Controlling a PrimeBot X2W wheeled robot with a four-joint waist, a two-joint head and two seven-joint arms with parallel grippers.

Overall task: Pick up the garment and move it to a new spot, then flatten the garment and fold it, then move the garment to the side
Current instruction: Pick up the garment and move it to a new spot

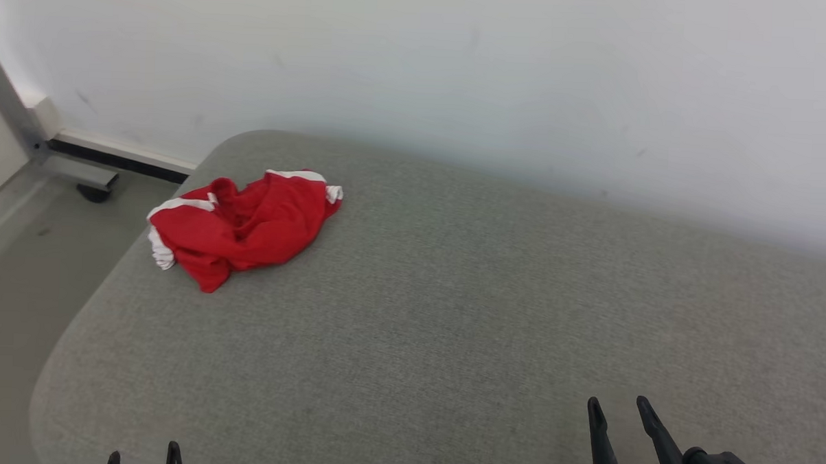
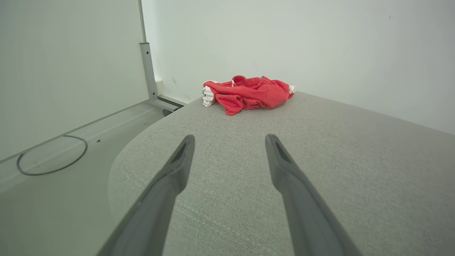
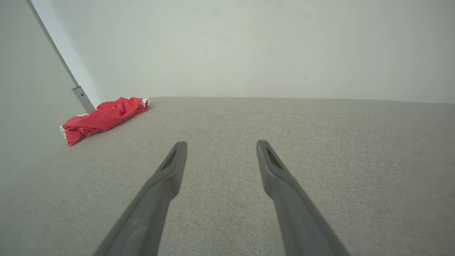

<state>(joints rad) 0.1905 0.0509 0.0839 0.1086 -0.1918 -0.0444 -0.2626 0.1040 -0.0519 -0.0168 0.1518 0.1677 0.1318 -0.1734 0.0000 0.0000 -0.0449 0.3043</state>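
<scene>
Garment (image 1: pixel 245 226): crumpled at the bench's (image 1: pixel 451 316) far-left corner
Left gripper (image 2: pixel 230 138): spread wide, nothing held
Right gripper (image 3: pixel 220 143): spread wide too, empty
Progress: nothing's been done yet, pickup onward is left
</scene>
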